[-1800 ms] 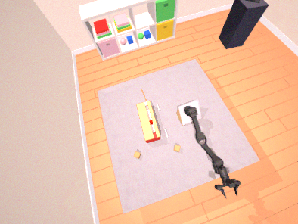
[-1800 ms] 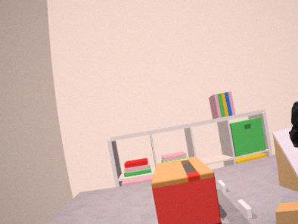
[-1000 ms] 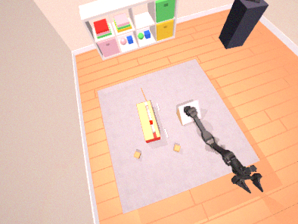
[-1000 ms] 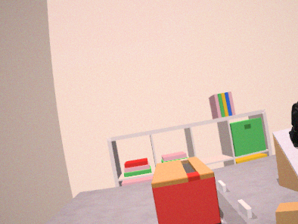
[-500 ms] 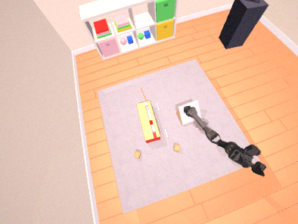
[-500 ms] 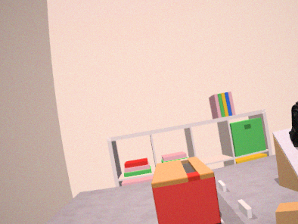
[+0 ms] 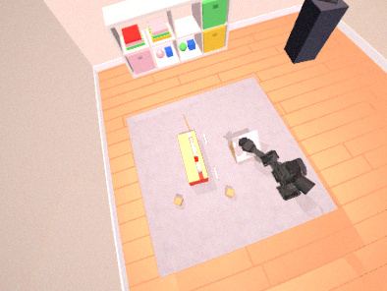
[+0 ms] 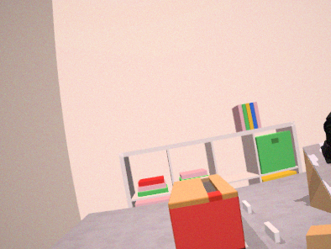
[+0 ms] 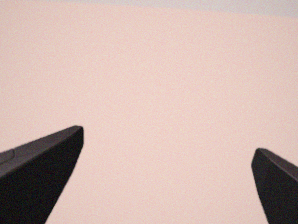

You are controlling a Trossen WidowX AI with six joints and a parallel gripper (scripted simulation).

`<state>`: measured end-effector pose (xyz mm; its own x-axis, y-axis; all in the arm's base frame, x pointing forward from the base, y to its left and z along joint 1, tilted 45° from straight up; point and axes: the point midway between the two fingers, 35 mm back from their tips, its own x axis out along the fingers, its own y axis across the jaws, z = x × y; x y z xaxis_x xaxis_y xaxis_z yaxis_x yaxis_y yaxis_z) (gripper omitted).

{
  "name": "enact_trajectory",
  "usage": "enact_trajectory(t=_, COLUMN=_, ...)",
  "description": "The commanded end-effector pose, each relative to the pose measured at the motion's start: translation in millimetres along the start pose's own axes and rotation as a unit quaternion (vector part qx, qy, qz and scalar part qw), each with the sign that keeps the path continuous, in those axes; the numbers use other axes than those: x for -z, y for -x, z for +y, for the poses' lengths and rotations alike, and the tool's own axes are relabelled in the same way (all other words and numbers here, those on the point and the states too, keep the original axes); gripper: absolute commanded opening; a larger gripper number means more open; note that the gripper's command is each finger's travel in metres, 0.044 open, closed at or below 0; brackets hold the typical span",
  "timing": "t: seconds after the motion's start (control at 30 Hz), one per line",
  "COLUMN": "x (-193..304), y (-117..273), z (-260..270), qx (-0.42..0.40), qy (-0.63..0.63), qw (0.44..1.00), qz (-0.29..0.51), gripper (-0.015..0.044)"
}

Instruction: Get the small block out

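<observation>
The box (image 7: 186,158) (image 8: 207,227) stands on the grey mat, with a yellow-orange top, a red end and a long slot. A small red patch (image 7: 196,158) midway along the slot may be the block; it is too small to be sure. The clear front and the shelf inside cannot be made out. My gripper (image 9: 167,145) is open, with nothing between its fingers; the wrist view shows only pale wall and a grey strip behind them. In the top view the arm (image 7: 268,157) reaches to the lower right, away from the box; its fingers are hard to make out.
The arm's base stands on a white-topped block (image 7: 253,137) (image 8: 317,191) right of the box. Two orange cubes (image 7: 178,201) (image 7: 230,192) lie toward the front. Two white bars (image 7: 205,139) (image 7: 216,172) (image 8: 247,207) (image 8: 271,232) lie between box and base. A thin orange stick (image 7: 186,122) lies behind the box.
</observation>
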<state>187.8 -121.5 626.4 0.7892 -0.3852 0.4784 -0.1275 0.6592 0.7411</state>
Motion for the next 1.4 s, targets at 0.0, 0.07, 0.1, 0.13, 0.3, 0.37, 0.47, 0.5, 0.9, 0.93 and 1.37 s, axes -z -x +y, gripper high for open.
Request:
enact_trajectory(t=0.0, x=33, y=-22, z=-39, qx=0.044, qy=0.058, qw=0.995, qz=0.062, gripper=0.04)
enact_trajectory(t=0.07, x=52, y=-31, z=-61, qx=0.065, qy=0.099, qw=0.988, qz=0.101, gripper=0.04)
enact_trajectory(t=0.1, x=62, y=-35, z=-72, qx=0.073, qy=0.12, qw=0.983, qz=0.121, gripper=0.04)
enact_trajectory(t=0.13, x=72, y=-38, z=-83, qx=0.081, qy=0.14, qw=0.977, qz=0.141, gripper=0.04)
enact_trajectory(t=0.3, x=135, y=-48, z=-139, qx=0.1, qy=0.251, qw=0.926, qz=0.266, gripper=0.04)
enact_trajectory(t=0.37, x=162, y=-47, z=-160, qx=0.096, qy=0.293, qw=0.896, qz=0.319, gripper=0.04)
enact_trajectory(t=0.47, x=204, y=-40, z=-189, qx=0.077, qy=0.352, qw=0.843, qz=0.399, gripper=0.04)
enact_trajectory(t=0.5, x=218, y=-37, z=-198, qx=0.068, qy=0.37, qw=0.823, qz=0.425, gripper=0.04)
enact_trajectory(t=0.9, x=373, y=59, z=-279, qx=-0.174, qy=0.497, qw=0.508, qz=0.682, gripper=0.04)
enact_trajectory(t=0.93, x=384, y=71, z=-283, qx=-0.204, qy=0.497, qw=0.477, qz=0.696, gripper=0.04)
enact_trajectory(t=1.37, x=459, y=223, z=-309, qx=-0.567, qy=0.381, qw=0.142, qz=0.717, gripper=0.04)
